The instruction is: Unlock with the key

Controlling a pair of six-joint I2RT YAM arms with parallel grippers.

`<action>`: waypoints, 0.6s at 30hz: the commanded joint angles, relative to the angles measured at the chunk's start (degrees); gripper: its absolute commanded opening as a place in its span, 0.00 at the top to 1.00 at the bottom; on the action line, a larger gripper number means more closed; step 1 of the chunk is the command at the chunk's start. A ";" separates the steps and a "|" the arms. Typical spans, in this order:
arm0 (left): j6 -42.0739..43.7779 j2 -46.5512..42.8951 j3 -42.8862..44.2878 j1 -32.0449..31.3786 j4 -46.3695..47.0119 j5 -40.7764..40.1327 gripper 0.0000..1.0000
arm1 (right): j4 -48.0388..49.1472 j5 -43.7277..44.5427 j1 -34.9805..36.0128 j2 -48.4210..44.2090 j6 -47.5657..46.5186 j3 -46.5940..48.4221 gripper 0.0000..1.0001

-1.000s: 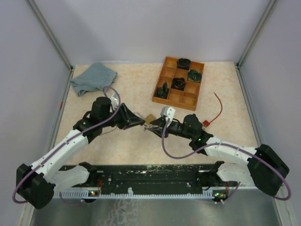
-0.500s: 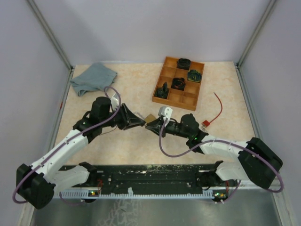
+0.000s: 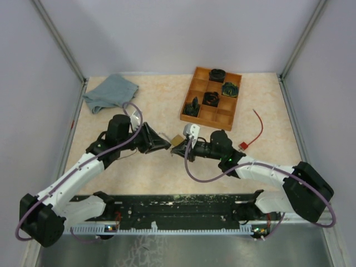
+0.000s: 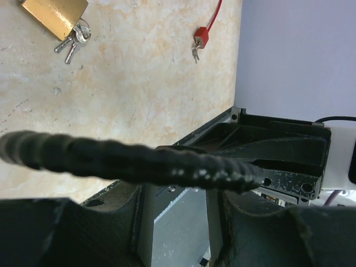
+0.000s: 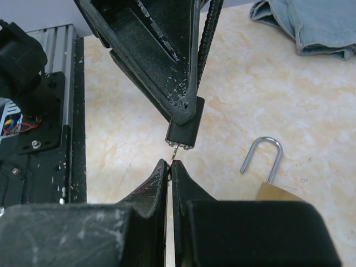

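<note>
the desk (image 3: 156, 167) carries everything, and your two arms meet over its middle: the left arm (image 3: 78, 172) and the right arm (image 3: 267, 173). at the far side sits a wooden tray (image 3: 224, 118) with dark parts in some compartments. a blue cloth (image 3: 110, 92) lies crumpled in the far left corner. the left jaws stand apart, with a black cable lock between them. the right jaws are pressed together, close below the left tip. a red cable (image 3: 257, 129) lies on the desk near the tray. the brass padlock (image 4: 54, 15) rests on the desk just beside both tips, and its keys (image 4: 72, 43) hang on a ring touching it. a thin metal sliver (image 5: 174, 151) shows at the right jaws' tip – you cannot tell what it is.
</note>
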 commanded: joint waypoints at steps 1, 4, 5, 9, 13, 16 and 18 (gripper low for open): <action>2.54 1.54 -1.23 -2.95 -1.78 4.62 1.00 | 4.55 0.54 -0.09 -2.41 -2.65 8.47 1.00; 3.53 2.60 -0.87 -4.75 -1.82 6.88 1.00 | 6.42 -1.40 -1.57 -1.50 -2.23 9.86 1.00; 4.02 2.96 -0.65 -5.10 -1.38 8.83 1.00 | 7.28 -2.29 -2.25 -1.20 -1.91 9.94 1.00; 7.17 3.01 1.24 -5.60 -4.12 9.41 1.00 | 8.88 -5.39 -4.01 -0.33 -1.40 10.16 1.00; 7.04 3.98 -0.19 -5.58 -3.68 10.40 1.00 | 11.11 -7.65 -3.63 -2.30 -0.83 11.22 1.00; 6.20 5.13 -2.06 -5.62 -1.97 12.36 1.00 | 11.12 -7.57 -3.56 -4.65 -3.80 11.39 1.00; 6.05 5.09 -2.49 -5.58 -1.73 13.29 1.00 | 12.18 -7.75 -3.51 -4.78 -6.35 10.34 1.00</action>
